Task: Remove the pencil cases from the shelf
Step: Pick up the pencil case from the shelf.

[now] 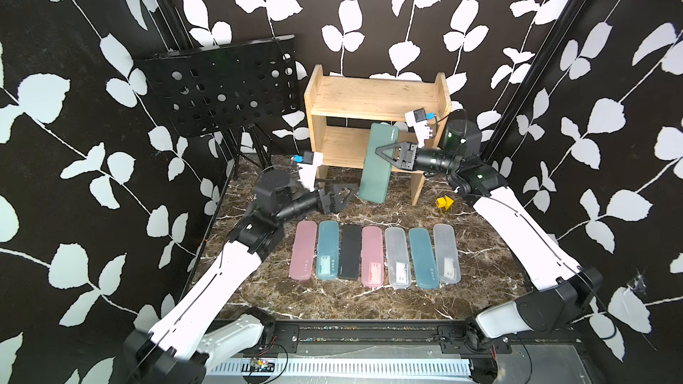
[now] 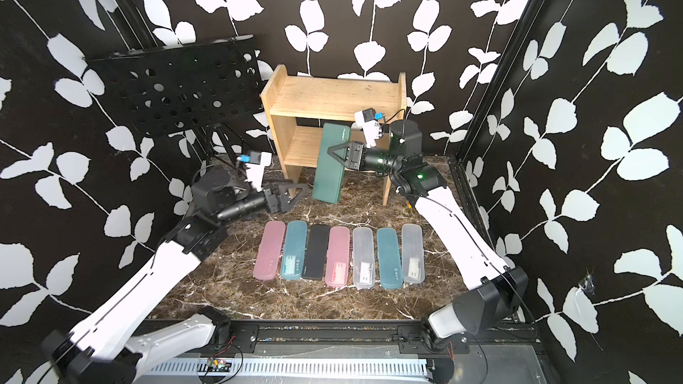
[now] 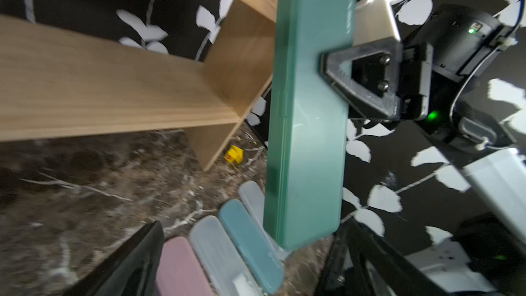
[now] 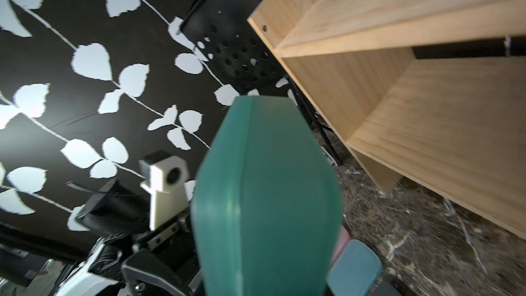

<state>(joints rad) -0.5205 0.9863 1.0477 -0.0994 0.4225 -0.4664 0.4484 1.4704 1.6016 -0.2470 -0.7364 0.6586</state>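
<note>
The dark green, slim plastic pencil case hangs in the air in front of the lower tier of the small two-tier bamboo shelf, which stands at the back edge of the dark marble table. It touches neither board nor table. Its long axis is steeply tilted: the upper end points toward the shelf, the lower end down toward the table's middle.

The right gripper reaches in from the table's right side and pinches the case across its thickness, a little above its middle, jaws pressed flat on both broad faces. The left gripper sits low on the other side with its jaws spread. In the left wrist view the case's lower end lies straight ahead of that gap, close, but seemingly not touching.

Both tiers of the shelf show no other case. Seven slim cases in pink, teal, black and frosted clear lie side by side nearer the front edge, long axes running front to back.

This looks like the last case, so the right arm, which has it, would probably hand it to the left gripper to carry. There is free room at both ends of the row. The case must tip flat and parallel to the row.
</note>
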